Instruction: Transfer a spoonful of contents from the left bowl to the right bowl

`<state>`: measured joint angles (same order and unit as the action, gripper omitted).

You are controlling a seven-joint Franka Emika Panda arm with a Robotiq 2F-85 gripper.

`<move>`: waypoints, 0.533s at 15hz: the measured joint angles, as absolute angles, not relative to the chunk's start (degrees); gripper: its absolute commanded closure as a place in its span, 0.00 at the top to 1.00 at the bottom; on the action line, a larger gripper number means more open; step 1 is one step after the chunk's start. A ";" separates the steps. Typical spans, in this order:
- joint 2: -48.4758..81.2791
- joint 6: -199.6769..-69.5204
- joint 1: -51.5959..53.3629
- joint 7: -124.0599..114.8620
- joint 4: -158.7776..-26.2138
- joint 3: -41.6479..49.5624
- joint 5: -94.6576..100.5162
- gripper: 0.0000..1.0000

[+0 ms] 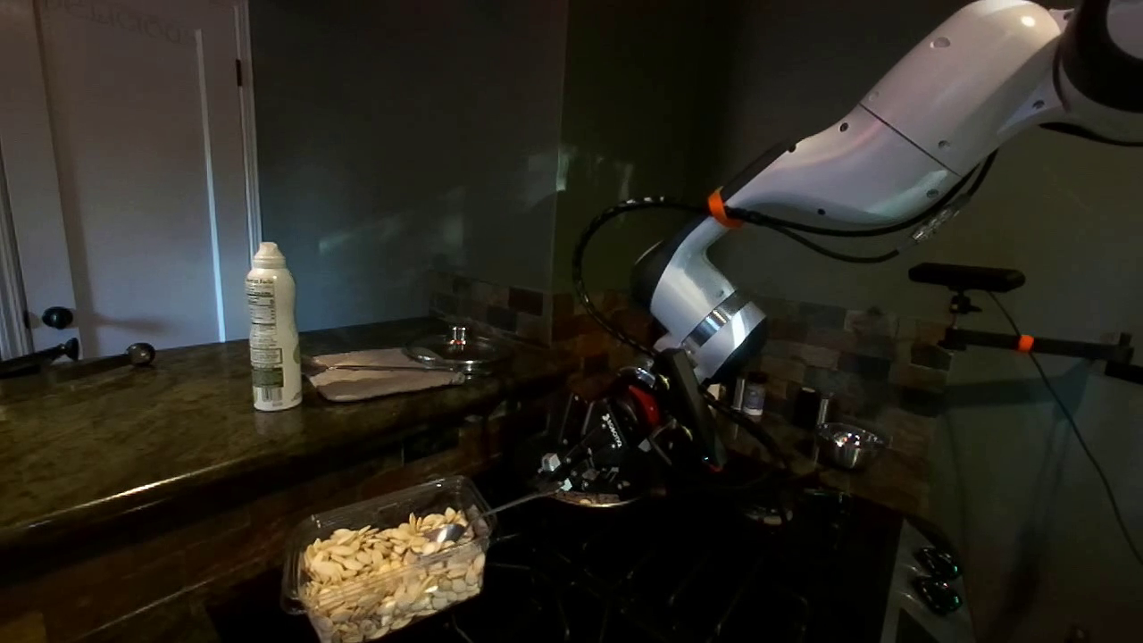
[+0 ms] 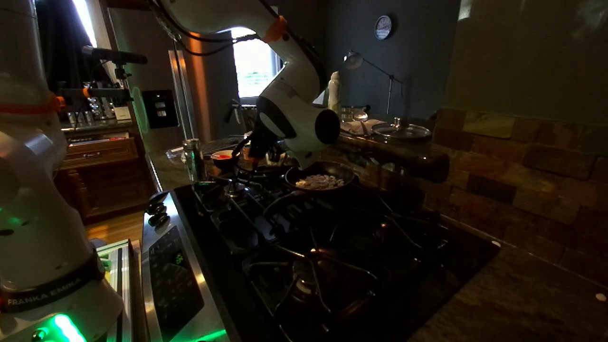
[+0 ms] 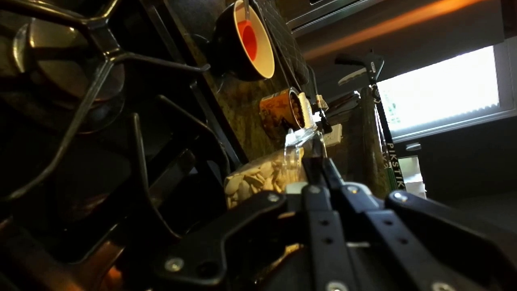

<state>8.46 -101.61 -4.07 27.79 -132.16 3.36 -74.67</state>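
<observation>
A clear plastic container [image 1: 386, 511] full of pale seeds [image 1: 375, 558] stands at the stove's edge in an exterior view; part of it shows in the wrist view [image 3: 258, 182]. A metal spoon [image 1: 522, 500] slants down over the container's near rim, its bowl resting on the seeds. My gripper [image 1: 558, 475] is shut on the spoon's handle, to the right of the container. In the wrist view its fingers [image 3: 321, 161] are nearly together and the spoon is mostly hidden. A dark frying pan [image 2: 339, 169] with some seeds [image 2: 319, 182] stands below the wrist.
A black bowl [image 3: 226, 44] holding a red cup [image 3: 248, 40] and a can [image 3: 278, 113] stand beyond the stove. Burner grates [image 2: 327, 280] stick up. A white bottle [image 1: 272, 330], folded cloth [image 1: 384, 379] and glass lid [image 1: 457, 350] sit on the raised counter.
</observation>
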 measured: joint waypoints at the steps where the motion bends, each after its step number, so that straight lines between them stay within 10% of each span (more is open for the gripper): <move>1: 8.71 -101.61 -4.16 27.79 -132.19 3.46 -74.60 0.01; 8: 8.96 -101.61 -5.63 27.80 -132.49 5.54 -72.85 0.01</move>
<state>8.96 -101.61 -5.63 27.80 -132.49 5.54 -72.85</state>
